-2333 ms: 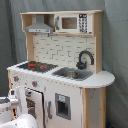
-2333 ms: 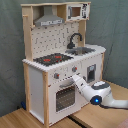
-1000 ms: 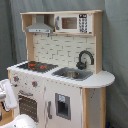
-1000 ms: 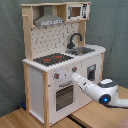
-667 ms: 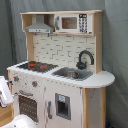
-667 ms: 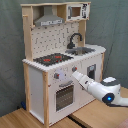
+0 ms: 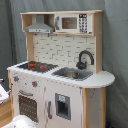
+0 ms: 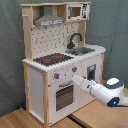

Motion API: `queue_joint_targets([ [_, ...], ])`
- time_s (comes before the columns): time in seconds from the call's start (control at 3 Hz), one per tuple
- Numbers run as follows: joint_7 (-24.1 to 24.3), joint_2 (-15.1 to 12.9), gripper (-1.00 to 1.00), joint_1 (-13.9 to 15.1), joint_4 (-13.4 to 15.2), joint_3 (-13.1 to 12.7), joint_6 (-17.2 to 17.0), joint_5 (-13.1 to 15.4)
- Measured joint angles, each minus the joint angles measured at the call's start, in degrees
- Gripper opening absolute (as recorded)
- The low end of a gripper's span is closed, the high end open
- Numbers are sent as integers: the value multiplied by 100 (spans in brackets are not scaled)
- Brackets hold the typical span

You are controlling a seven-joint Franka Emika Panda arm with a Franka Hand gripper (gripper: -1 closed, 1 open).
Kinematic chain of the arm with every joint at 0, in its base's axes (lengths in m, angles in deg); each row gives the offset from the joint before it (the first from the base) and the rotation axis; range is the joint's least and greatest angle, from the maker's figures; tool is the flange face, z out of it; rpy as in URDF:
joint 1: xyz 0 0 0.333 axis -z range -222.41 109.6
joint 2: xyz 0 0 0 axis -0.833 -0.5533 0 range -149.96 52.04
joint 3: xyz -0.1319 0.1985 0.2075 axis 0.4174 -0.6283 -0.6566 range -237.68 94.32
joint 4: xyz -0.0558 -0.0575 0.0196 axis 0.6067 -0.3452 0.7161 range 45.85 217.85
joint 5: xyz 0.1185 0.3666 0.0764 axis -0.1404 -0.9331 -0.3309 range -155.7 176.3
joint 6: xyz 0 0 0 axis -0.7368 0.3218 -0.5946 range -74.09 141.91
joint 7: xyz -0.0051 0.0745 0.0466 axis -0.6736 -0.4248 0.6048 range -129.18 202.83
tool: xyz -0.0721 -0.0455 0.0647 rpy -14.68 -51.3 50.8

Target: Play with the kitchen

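The kitchen (image 7: 60, 75) is a tall white and light-wood toy. It has a red-ringed black stovetop (image 7: 34, 65), a sink (image 7: 72, 74) with a black faucet (image 7: 85, 59), a grey hood (image 7: 40, 25) and a small microwave (image 7: 72, 22). Its windowed oven door (image 8: 65, 96) sits below two knobs (image 8: 56, 76). In the second exterior view my white arm (image 8: 111, 92) reaches in from the right. My gripper (image 8: 75, 80) is out in front of the kitchen, clear of the oven door and knobs. In the first exterior view a white part of the arm (image 7: 21, 122) shows at the bottom edge and my gripper's fingers show at the left edge.
The kitchen stands on a wooden table (image 8: 30, 120) in front of a grey curtain (image 8: 12, 60). A cupboard door (image 7: 62, 106) with a dark panel is to the right of the oven. Part of my gripper shows at the first exterior view's left edge.
In the first exterior view the white arm has moved up and shows less at the left edge. In the second exterior view the gripper has moved up and back, away from the kitchen front.
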Motion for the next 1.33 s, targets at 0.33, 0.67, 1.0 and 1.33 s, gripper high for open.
queue_joint_targets([
  [0.33,-545,0,100,23,1,14,76,325],
  [0.67,-1176,-4,100,124,2,59,287,348],
  [1.0,-1663,-7,100,324,-9,63,636,348],
  [1.33,-2120,-8,100,595,-120,72,1008,348],
])
